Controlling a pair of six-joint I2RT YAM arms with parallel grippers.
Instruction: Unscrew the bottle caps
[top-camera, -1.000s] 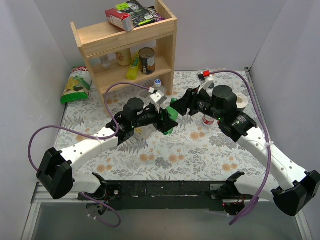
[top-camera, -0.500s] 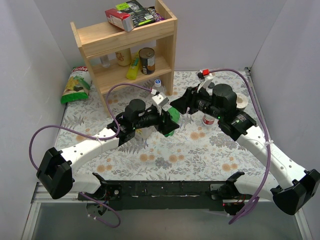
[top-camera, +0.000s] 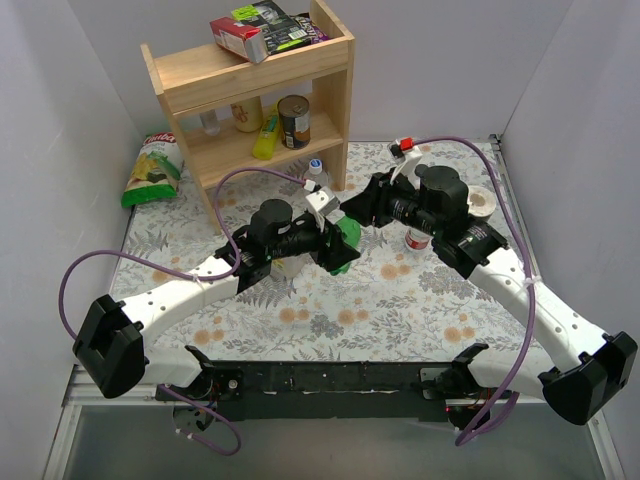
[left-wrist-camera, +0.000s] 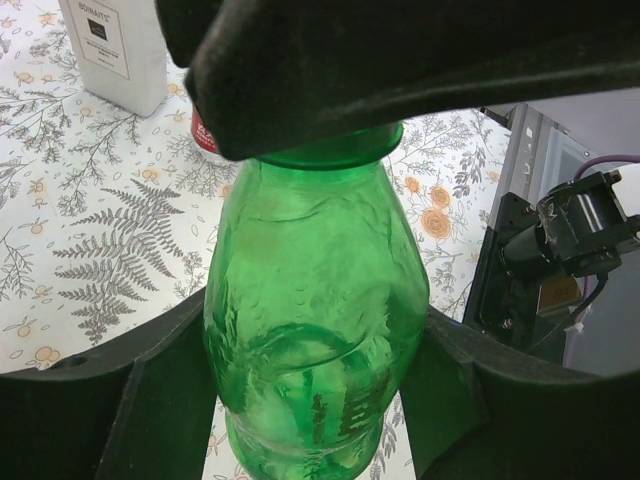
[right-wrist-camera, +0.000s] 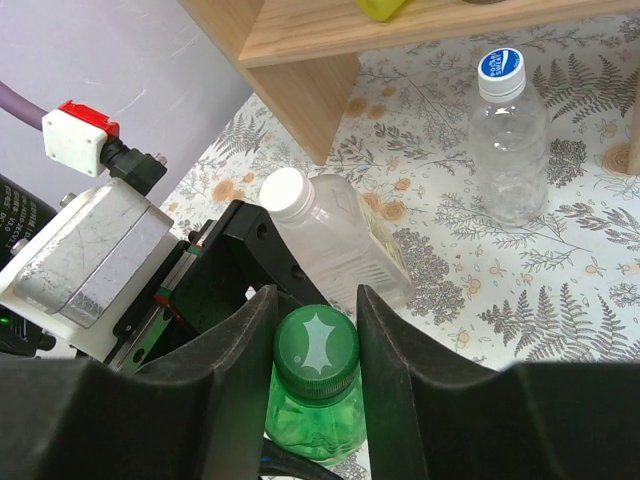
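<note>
- The left gripper is clamped around the body of the green bottle, 1 finger on each side. It holds the bottle above the flowery tablecloth, about mid-table in the top view.
- The green cap is on the bottle's neck. The right gripper comes in from 2 o'clock in the top view, and its 2 fingers are pressed against the cap from both sides, so it looks pinched on the cap.
- In the left wrist view the right gripper's dark body blocks the top of the bottle, so the cap doesn't show there.
- A clear bottle with a blue cap stands upright at 1 o'clock in the right wrist view, right by the foot of the wooden shelf.
- Another clear bottle with a white cap stands upright just behind the left gripper, cap pointing to 10 o'clock in that view.
- A small red-labelled bottle stands at 3 o'clock from the green one, partly under the right arm.
- A white bottle with a printed label is at 11 o'clock in the left wrist view.
- A chip bag sits at 10 o'clock on the table, and a roll of tape at 2 o'clock.
</note>
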